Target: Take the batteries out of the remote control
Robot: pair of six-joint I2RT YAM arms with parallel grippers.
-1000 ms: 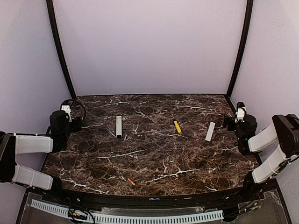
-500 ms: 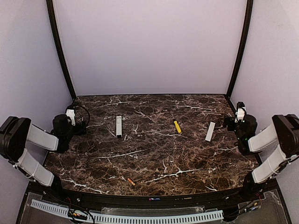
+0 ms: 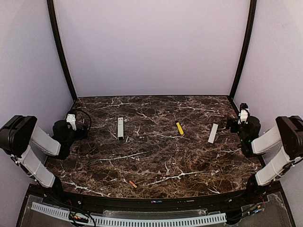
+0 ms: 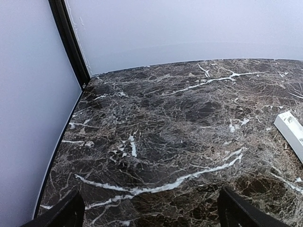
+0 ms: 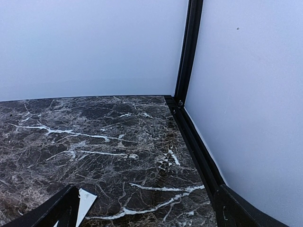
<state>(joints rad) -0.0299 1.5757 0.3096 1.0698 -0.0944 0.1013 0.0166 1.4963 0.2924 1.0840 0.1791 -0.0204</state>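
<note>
From the top external view, the dark brown, white-veined marble table (image 3: 156, 158) carries the slim white bar-shaped remote control (image 3: 120, 128) at the far left of centre. It lies lengthwise near to far, apart from both arms. One tiny orange-red cylindrical battery (image 3: 132, 184) rests near the front edge, well apart from the remote. A small yellow-handled screwdriver (image 3: 179, 128) sits right of centre, and a short flat pale cover strip (image 3: 213, 133) lies further right.

None of these has moved over the last second. The left arm has: its elbow has swung further into view at the left edge. The left gripper (image 3: 79, 128) now sits a little nearer at the table's left side, with nothing in it. The right gripper (image 3: 231, 124) has stayed by the right edge, just beside the cover strip.

In the left wrist view, the left gripper (image 4: 154, 215) stands wide, its dark fingertips (image 4: 71, 213) at the bottom corners over bare marble. One end of the remote control (image 4: 291, 132) shows at the right edge.

In the right wrist view, the right gripper (image 5: 147, 210) is likewise spread wide and empty. A corner of the cover strip (image 5: 85, 201) shows by its left finger.
</note>
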